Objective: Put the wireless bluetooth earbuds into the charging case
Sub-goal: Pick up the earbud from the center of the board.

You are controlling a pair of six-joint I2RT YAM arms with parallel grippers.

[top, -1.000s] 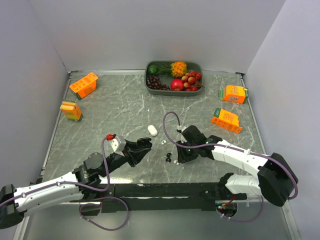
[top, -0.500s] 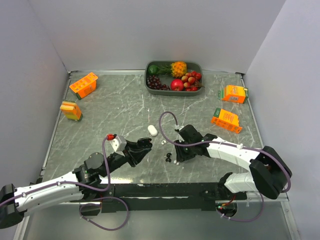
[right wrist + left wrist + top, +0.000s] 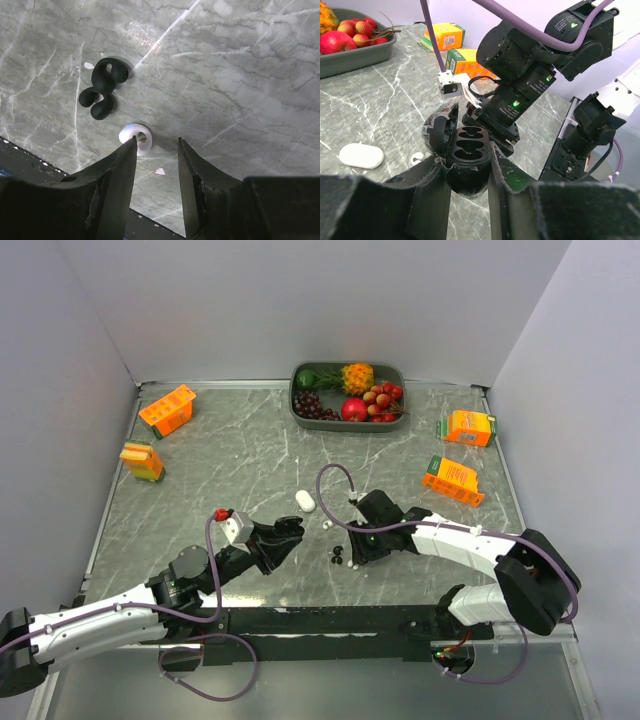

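Top view: the right tool [image 3: 351, 551] hangs low over loose earbuds [image 3: 337, 558] on the tabletop [image 3: 220, 460].

Left wrist: the left tool [image 3: 468, 172] clamps the open black case [image 3: 467, 147], wells exposed, seemingly to receive them.

Right wrist: jaws half apart, empty. A white earbud [image 3: 135, 136] lies beside one finger, black earbuds [image 3: 102, 90] beyond.

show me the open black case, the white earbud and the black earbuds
black case [image 3: 468, 150]: left wrist view, on its slotted inner tray
white earbud [image 3: 131, 132]: right wrist view, on its rounded white top
black earbuds [image 3: 103, 84]: right wrist view, on the middle of the pair
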